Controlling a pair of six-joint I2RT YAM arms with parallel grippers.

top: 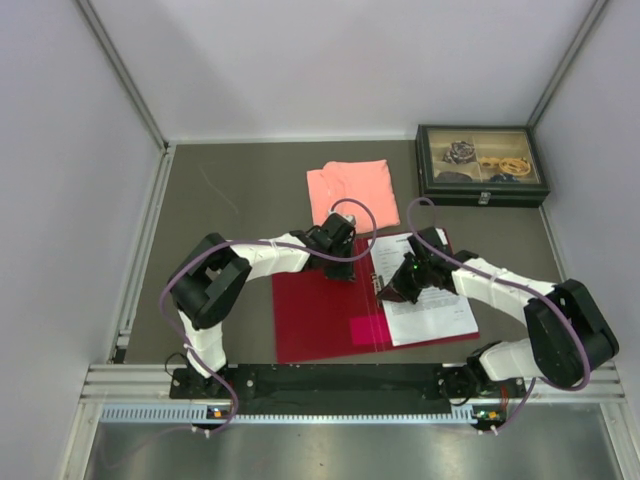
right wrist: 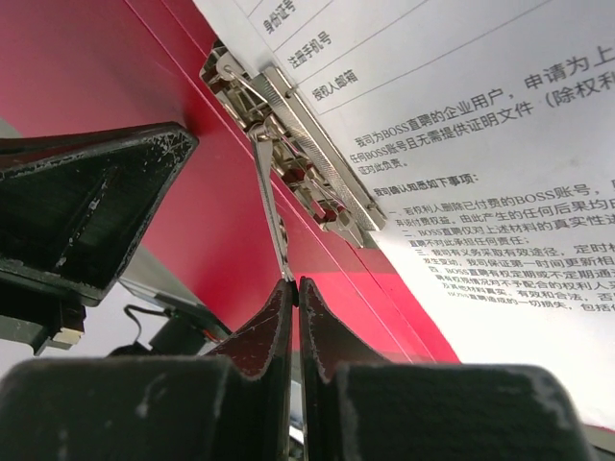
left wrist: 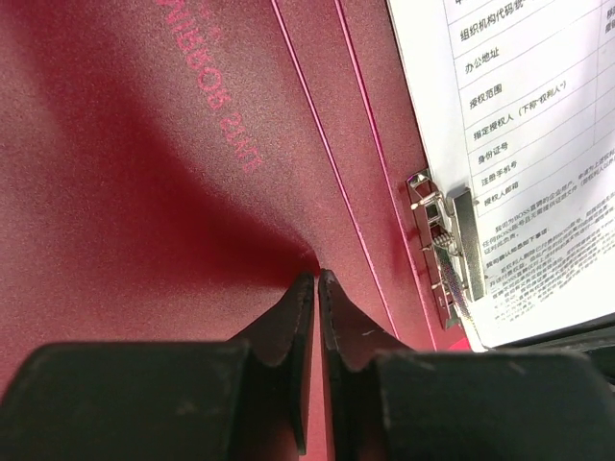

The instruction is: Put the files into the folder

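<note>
The red folder (top: 310,320) lies open on the table. The files (top: 430,300), white sheets with black print, rest on its right half under the metal clip (right wrist: 298,154). My left gripper (top: 338,268) is shut, and its tips (left wrist: 317,274) touch the bare left cover (left wrist: 144,192) with nothing between them. My right gripper (top: 395,290) is shut too, and its tips (right wrist: 296,281) meet the end of the clip's raised thin lever (right wrist: 272,206). The left wrist view shows the clip (left wrist: 444,254) and the files (left wrist: 538,144) just to the right of my left gripper.
A salmon-pink folded cloth (top: 350,190) lies behind the folder. A dark box (top: 482,165) with small items stands at the back right. A bright pink label (top: 368,328) shows on the folder near its front edge. White walls enclose the table.
</note>
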